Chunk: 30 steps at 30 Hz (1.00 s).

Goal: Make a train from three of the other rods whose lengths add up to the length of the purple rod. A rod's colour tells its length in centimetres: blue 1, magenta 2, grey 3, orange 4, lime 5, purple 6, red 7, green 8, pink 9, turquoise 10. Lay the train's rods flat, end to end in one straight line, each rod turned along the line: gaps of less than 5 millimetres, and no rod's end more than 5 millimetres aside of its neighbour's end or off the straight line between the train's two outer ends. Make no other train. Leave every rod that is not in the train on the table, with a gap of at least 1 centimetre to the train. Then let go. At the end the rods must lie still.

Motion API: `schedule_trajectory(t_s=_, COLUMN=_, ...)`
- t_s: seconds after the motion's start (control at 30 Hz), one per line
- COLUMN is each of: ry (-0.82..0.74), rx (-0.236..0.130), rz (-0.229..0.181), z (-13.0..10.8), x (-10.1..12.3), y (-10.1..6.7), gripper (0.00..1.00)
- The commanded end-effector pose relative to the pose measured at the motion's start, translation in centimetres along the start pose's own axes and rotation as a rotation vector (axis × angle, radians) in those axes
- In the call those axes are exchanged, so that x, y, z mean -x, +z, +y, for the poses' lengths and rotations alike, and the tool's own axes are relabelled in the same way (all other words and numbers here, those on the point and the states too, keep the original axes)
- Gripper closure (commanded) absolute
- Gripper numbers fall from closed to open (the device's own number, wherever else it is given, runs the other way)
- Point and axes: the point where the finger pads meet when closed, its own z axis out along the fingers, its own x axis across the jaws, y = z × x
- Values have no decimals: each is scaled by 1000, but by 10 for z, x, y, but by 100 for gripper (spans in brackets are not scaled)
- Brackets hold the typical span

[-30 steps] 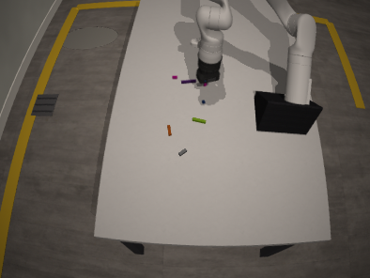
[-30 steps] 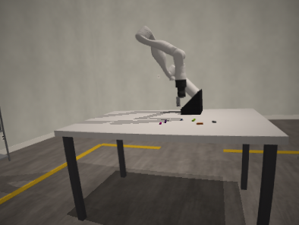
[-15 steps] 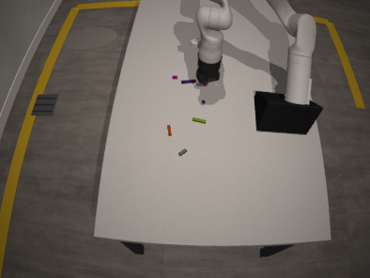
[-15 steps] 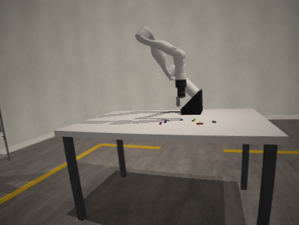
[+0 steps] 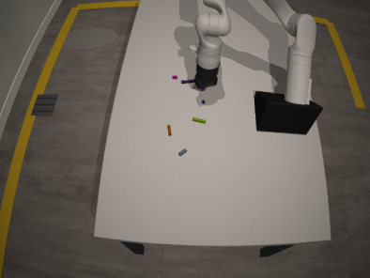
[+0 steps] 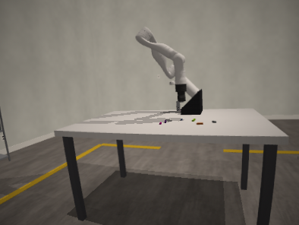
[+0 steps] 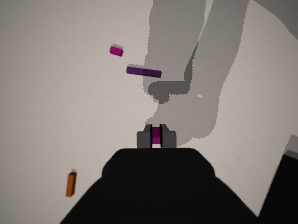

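- The black two-finger gripper (image 7: 156, 137) on the white arm is pinching a short magenta rod (image 7: 156, 135); the rod shows between the two grey fingertips in the wrist view, held above the white table (image 5: 235, 197).
- In the top view the gripper (image 5: 204, 85) hangs just beside the right end of the long purple rod (image 5: 188, 81), which lies flat on the table in the arm's shadow (part of that end is hidden under the gripper body).
- A second short magenta rod (image 5: 175, 77) lies on the table a little to the left of the purple rod, apart from it; the wrist view shows the same pair, magenta (image 7: 116, 50) up-left of purple (image 7: 143, 72).
- A tiny blue rod (image 5: 203, 101) lies on the table near the gripper, on the side towards the lower edge of the top view.
- Further down the table lie a lime rod (image 5: 199, 120), an orange rod (image 5: 169, 131) and a grey rod (image 5: 182, 152), each apart from the others.
- No two rods on the table touch end to end.
- The arm rises from a black wedge-shaped base block (image 5: 268, 119) on the right side of the table (well apart from the rods).
- A yellow line (image 5: 28, 122) is painted on the grey floor around the table.
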Motion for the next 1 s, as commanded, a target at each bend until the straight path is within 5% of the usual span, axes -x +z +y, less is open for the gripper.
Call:
schedule_trajectory(t_s=0.0, ry=-4, rx=-1, rz=15, z=1, x=-4, y=15, gripper=76)
schedule_trajectory(t_s=0.33, ry=-4, rx=-1, rz=15, z=0, x=-4, y=50, gripper=76)
schedule_trajectory(t_s=0.97, ry=-4, rx=-1, rz=15, z=0, x=-4, y=56, gripper=76)
